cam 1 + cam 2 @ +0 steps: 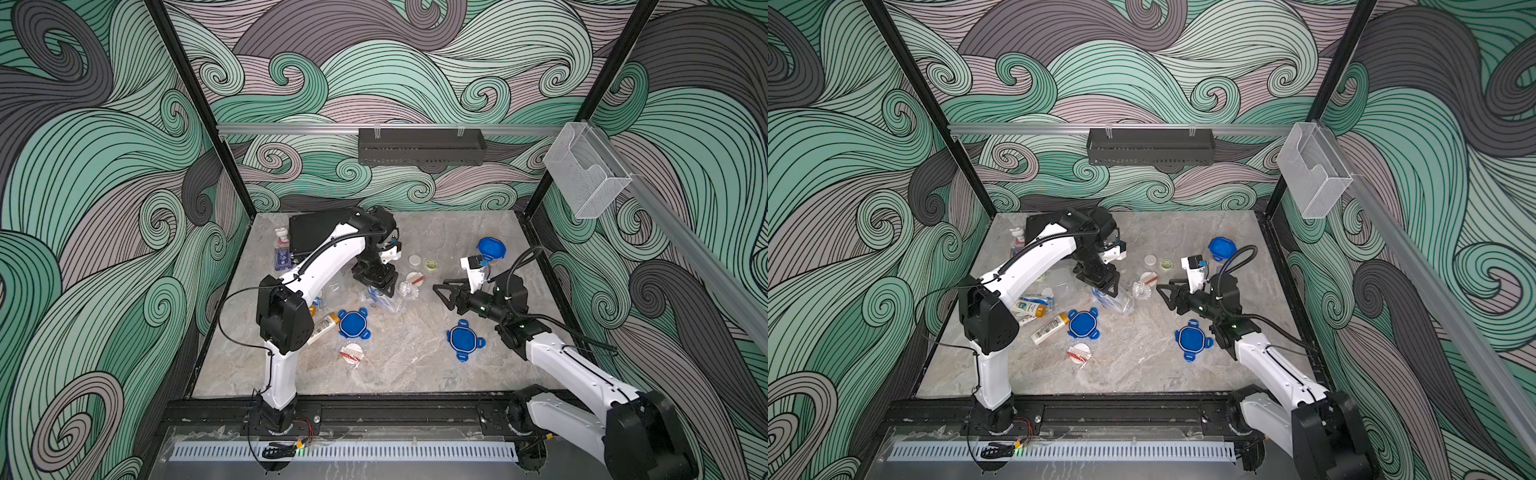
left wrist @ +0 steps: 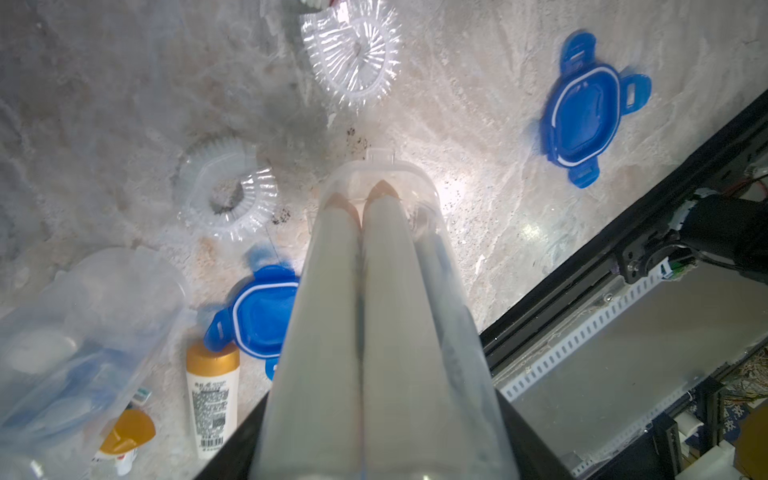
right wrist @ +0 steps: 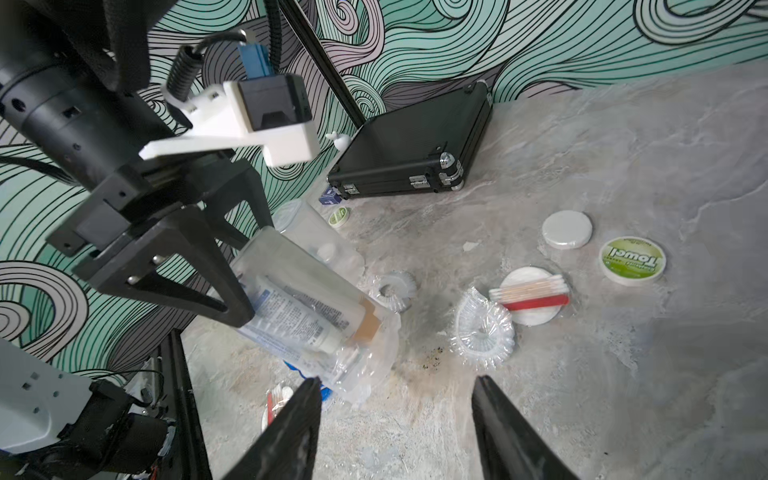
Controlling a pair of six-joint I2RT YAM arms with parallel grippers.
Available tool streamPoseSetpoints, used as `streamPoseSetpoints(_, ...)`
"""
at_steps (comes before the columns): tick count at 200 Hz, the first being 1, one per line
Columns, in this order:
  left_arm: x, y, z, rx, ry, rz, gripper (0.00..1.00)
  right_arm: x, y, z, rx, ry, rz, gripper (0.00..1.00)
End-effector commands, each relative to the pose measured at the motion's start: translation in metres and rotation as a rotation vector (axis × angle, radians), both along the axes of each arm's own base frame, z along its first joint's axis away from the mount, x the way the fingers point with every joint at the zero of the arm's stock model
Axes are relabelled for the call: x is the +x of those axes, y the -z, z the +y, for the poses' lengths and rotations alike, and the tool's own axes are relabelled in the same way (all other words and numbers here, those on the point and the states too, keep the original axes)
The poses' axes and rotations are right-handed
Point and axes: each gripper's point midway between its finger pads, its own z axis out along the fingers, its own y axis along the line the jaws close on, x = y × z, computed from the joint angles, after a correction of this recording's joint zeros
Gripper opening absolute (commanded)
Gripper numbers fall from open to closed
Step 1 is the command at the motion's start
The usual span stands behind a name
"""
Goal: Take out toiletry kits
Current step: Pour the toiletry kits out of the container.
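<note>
Blue lids [image 1: 353, 323] [image 1: 463, 339]: 3; left tool [image 1: 382, 289] pinches clear kit container [image 3: 299, 291]; right tool [image 1: 441, 297] spread.

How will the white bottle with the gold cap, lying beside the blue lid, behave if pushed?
The white bottle lies on its side, so it probably rolls or pivots rather than tips. Its smooth plastic looks stiff, perhaps slippery.

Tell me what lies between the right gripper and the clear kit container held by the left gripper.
A crinkled clear plastic piece lies between the open right gripper and the clear kit container in the left gripper, seen in both top views.
</note>
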Motion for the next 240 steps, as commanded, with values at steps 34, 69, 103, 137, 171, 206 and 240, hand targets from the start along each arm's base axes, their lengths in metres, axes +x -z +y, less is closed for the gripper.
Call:
streamPoseSetpoints(34,-0.022,-0.035,0.004,-0.034,-0.006,0.018,0.0,-0.039,-0.023,0.055,-0.1,-0.227,-0.421,0.83)
streamPoseSetpoints(69,-0.027,-0.042,-0.003,-0.094,0.001,0.031,0.0,-0.047,-0.022,0.093,-0.205,-0.336,-0.534,0.95)
streamPoseSetpoints(103,-0.032,-0.047,-0.01,-0.152,0.008,0.054,0.0,-0.037,-0.024,0.108,-0.213,-0.329,-0.589,0.95)
streamPoseSetpoints(137,-0.036,-0.047,-0.014,-0.179,0.012,0.07,0.0,-0.032,-0.029,0.128,-0.242,-0.352,-0.623,0.95)
streamPoseSetpoints(171,-0.036,-0.051,-0.017,-0.207,0.012,0.065,0.0,-0.025,-0.024,0.143,-0.254,-0.382,-0.598,0.91)
streamPoseSetpoints(206,-0.036,-0.052,-0.019,-0.218,0.014,0.073,0.0,-0.02,-0.018,0.155,-0.268,-0.37,-0.597,0.82)
streamPoseSetpoints(240,-0.038,-0.057,-0.019,-0.231,0.017,0.062,0.0,-0.021,-0.01,0.157,-0.281,-0.383,-0.578,0.73)
